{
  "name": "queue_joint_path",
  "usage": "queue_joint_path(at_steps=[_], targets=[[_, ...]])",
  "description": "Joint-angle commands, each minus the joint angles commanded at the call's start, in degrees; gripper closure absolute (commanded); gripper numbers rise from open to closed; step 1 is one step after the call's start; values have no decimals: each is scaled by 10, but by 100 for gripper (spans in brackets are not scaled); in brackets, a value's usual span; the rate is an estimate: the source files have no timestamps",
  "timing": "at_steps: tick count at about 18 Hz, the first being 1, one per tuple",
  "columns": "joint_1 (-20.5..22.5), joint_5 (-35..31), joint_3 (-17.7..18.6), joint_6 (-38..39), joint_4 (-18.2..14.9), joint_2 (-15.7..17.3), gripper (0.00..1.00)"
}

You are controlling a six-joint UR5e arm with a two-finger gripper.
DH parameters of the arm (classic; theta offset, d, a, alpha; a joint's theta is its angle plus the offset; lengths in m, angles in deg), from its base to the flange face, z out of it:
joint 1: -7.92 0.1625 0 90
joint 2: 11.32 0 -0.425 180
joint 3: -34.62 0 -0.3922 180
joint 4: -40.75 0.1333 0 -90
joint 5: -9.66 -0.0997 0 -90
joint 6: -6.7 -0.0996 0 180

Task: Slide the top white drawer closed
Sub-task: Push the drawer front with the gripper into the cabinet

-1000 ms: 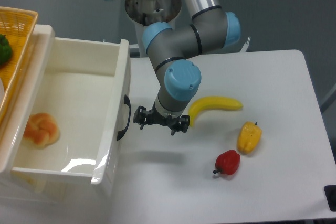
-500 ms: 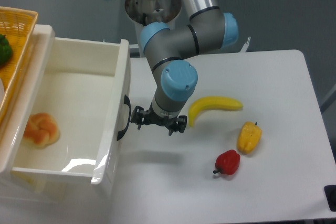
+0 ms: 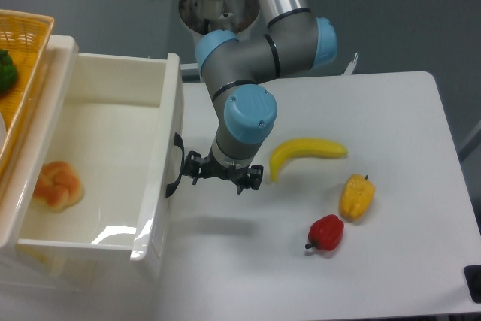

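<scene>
Camera view: the gripper (image 3: 221, 174) hangs with fingers spread wide, left fingertip right against the black handle (image 3: 175, 165). At its 9 o'clock, the top white drawer (image 3: 161, 178) stands pulled open, a bun (image 3: 55, 184) inside.

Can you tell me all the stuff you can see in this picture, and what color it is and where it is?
top white drawer: 1, cream-white with a black handle, pulled open on the left
bread roll: 1, golden orange, inside the open drawer near its left side
basket: 1, woven yellow, top left above the drawer
green thing: 1, green, in the basket, mostly cut off by the picture's edge
banana: 1, yellow, on the table right of the gripper
yellow pepper: 1, yellow, on the table below the banana's right end
red pepper: 1, red, on the table beside the yellow pepper
table: 1, white, fills the right side
gripper: 1, black, open, beside the drawer handle
</scene>
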Motion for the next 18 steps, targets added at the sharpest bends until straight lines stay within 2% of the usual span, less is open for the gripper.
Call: queue_joint_path(at_steps=[18], targets=[[-32, 7, -1, 11, 0, 7, 0]])
